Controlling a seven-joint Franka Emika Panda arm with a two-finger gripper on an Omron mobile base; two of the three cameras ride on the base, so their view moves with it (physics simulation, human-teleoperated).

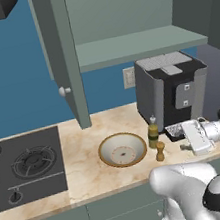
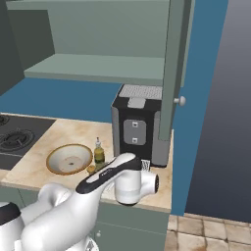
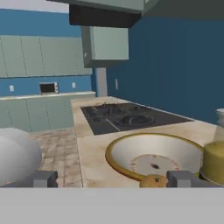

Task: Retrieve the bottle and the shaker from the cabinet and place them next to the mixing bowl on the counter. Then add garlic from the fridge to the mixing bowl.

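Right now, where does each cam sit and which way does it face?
Left base view: behind the arm to its left, looking forward and down at the mixing bowl, bottle, shaker and coffee machine; arm and open gripper at lower right.
Right base view: behind to the right, same counter; arm rises from lower left.
Hand view: low beside the counter, facing across the bowl toward the stove; finger tips at bottom.
Both base views share bowl, bottle, coffee machine and open cabinet.

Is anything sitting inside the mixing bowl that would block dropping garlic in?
Nothing visible does. The mixing bowl is empty and open on top; the bottle and shaker stand just beside its rim, outside it.
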